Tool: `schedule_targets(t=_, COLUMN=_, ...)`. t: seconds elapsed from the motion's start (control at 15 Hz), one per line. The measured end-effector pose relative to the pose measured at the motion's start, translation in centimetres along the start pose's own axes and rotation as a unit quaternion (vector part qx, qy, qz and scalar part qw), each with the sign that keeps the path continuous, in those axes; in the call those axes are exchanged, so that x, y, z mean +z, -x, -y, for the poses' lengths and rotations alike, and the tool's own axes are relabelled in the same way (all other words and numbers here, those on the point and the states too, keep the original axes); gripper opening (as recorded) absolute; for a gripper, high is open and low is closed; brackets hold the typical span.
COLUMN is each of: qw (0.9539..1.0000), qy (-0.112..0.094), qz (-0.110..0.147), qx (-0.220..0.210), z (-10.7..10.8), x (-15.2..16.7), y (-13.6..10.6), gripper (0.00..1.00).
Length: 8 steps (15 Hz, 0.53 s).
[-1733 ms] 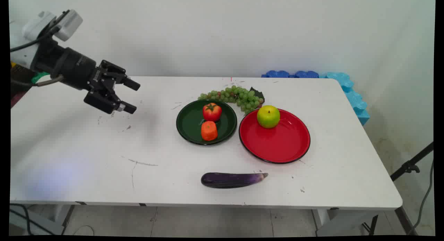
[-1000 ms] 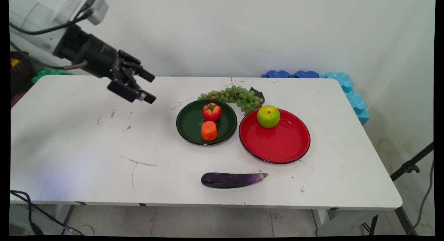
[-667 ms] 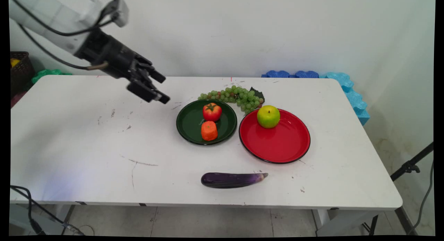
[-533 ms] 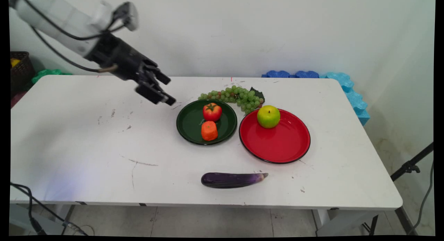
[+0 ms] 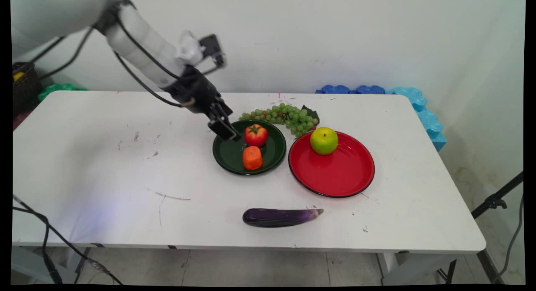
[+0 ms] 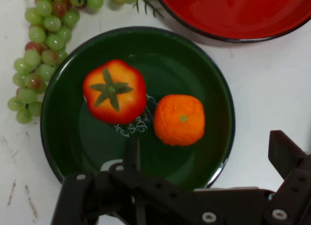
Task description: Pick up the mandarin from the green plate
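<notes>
An eggplant (image 5: 281,217) is laid nearest the table's (image 5: 104,165) front edge, dark purple and glossy, its long axis running left to right with the pale stem end pointing right; bare tabletop is left on both sides of it. Behind it two plates are set just beside each other: a red plate (image 5: 339,180) on the right, with a green apple (image 5: 323,140) resting near its far rim, and a green plate (image 5: 228,150) on the left, in which a red tomato (image 5: 256,135) with a green star-shaped stem and an orange fruit (image 5: 252,158) are seen close together, the tomato farther back. The gripper (image 5: 228,130) is held over the green plate's left rim, just beside the tomato, tilted down to the right; in the hand view its fingers (image 6: 286,152) are seen spread apart with nothing between them. A wide stretch of open, scuffed table is left to the plates' left. A bunch of green grapes (image 5: 282,116) is laid behind both plates, stretched left to right, towards the far edge.
</notes>
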Motion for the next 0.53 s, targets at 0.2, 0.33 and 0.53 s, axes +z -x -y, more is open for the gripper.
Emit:
schedule_targets(t=0.2, qw=0.9998, qy=-0.003, qz=0.019, qx=0.001, z=0.0, x=2.4, y=-0.8, gripper=1.00)
schedule_targets(t=0.33, qw=0.9995, qy=-0.005, qz=0.030, qx=0.001, z=0.0, x=4.0, y=-1.1, gripper=1.00)
schedule_targets(t=0.53, qw=0.9990, qy=-0.005, qz=0.045, qx=0.001, z=-0.1, x=6.5, y=-1.5, gripper=1.00)
